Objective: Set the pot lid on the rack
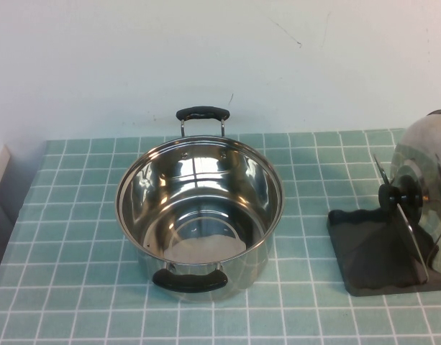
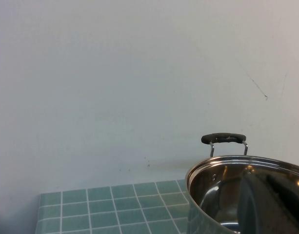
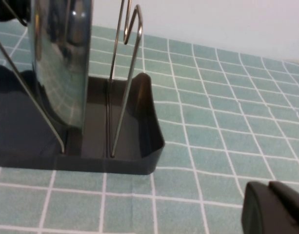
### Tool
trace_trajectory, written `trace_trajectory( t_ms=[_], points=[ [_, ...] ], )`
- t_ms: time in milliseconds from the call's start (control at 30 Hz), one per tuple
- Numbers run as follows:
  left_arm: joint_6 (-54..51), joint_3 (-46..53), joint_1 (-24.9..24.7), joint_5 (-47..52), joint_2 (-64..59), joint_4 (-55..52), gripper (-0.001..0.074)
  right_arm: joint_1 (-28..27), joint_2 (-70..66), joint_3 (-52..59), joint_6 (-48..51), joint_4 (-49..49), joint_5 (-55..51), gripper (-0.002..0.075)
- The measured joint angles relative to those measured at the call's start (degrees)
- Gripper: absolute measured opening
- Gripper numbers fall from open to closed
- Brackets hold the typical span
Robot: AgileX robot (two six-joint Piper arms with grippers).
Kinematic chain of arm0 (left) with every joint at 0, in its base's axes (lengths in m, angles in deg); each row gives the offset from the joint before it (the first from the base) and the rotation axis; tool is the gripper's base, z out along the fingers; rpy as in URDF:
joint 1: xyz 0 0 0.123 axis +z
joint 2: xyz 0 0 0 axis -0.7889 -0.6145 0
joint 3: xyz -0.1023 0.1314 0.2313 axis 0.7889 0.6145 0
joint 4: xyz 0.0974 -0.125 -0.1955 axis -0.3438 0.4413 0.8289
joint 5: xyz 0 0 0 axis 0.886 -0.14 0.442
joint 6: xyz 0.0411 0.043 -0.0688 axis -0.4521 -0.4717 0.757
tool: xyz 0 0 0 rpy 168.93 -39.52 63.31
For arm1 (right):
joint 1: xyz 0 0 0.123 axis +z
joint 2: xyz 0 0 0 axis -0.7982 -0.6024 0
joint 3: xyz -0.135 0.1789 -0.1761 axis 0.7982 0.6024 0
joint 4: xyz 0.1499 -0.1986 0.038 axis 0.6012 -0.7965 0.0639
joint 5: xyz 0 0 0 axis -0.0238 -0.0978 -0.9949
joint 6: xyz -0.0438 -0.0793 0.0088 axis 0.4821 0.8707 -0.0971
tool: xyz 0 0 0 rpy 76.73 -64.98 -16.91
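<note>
Lid stands on edge in the rack, held between the upright wire dividers, black knob facing the pot. Appears seated already, rim down in the tray base near the rack's end wall. Right gripper shows only as a dark tip low over the tiles just beside the rack, apart from lid and wires; jaw opening cannot be told. Left gripper shows as a dark tip in front of the pot; its wrist camera looks past the pot rim toward the wall. Remaining step, judged from this layout: withdraw the right arm cleanly. Retreat away from the rack and upward, avoiding any sweep across the wires. Avoid brushing the lid's rim, since a nudge could tip it. Keep clear of the pot handle on return.
</note>
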Motion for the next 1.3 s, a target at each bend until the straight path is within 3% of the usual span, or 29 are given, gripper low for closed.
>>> trace_trajectory(
  t_ms=[267,1067,1300],
  points=[
    [0.3,0.0,0.0,0.0,0.0,0.0,-0.0002,0.0,0.0,0.0,5.3,4.3,0.3,-0.0002],
    [0.2,0.1,0.0,0.0,-0.1,0.0,-0.0002,0.0,0.0,0.0,5.8,4.8,0.3,-0.0002],
    [-3.0,2.1,0.0,-5.9,-0.1,0.0,-0.0002,0.0,0.0,0.0,5.8,4.8,0.3,-0.0002]
  ],
)
